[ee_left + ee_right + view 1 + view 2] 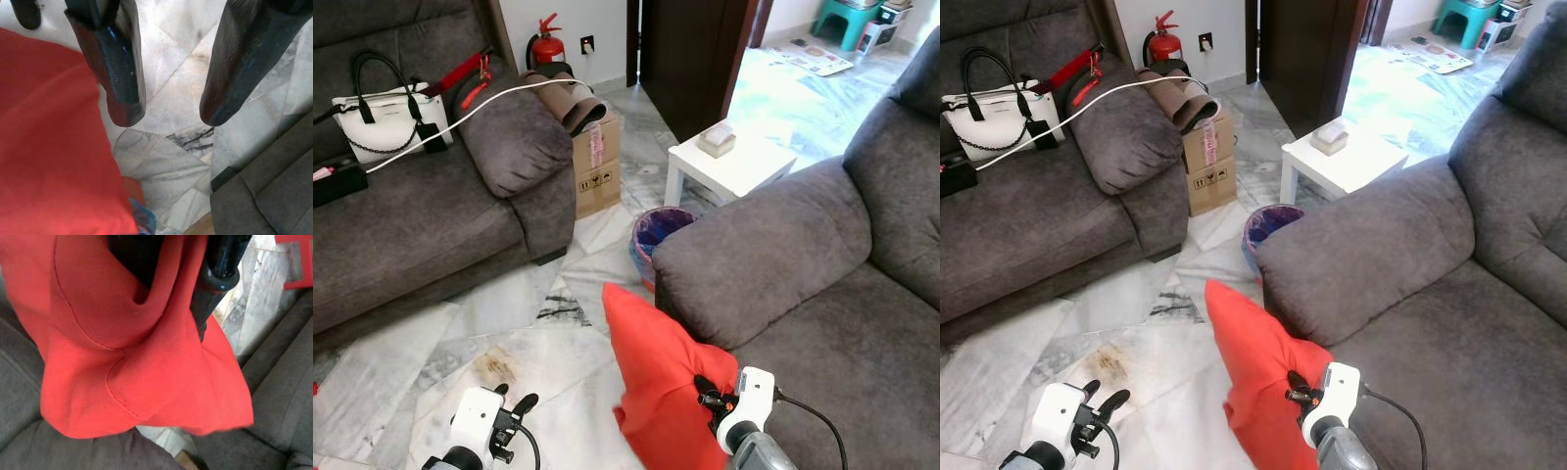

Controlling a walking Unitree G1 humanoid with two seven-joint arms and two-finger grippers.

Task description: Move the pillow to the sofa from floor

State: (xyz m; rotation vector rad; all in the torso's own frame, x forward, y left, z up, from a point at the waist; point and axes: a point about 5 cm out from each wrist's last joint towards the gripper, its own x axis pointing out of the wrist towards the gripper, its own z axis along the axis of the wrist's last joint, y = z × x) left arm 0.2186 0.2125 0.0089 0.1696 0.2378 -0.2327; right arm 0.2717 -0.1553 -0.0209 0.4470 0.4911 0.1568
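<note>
While the far sofa (401, 225) on the left carries a white handbag (384, 117) and a white cable (460, 113), the left gripper (514, 416) sits low at the left over the marble floor (509, 323), wrist raised, fingers (122, 73) parted with nothing between them. Behind, a cardboard box (597, 162) stands beside that sofa's arm, a fire extinguisher (546, 44) by the wall. At centre the red pillow (656, 382) hangs off the floor, long axis near upright and slightly tilted, one corner pointing up toward a bin (656, 235), its lower end out of frame. The right gripper (710, 392) is clamped on the pillow's right edge, fabric bunched between its fingers, forearm coming up from below. The pillow touches the front of the near sofa (803, 294). A white side table (729, 166) stands beyond.
</note>
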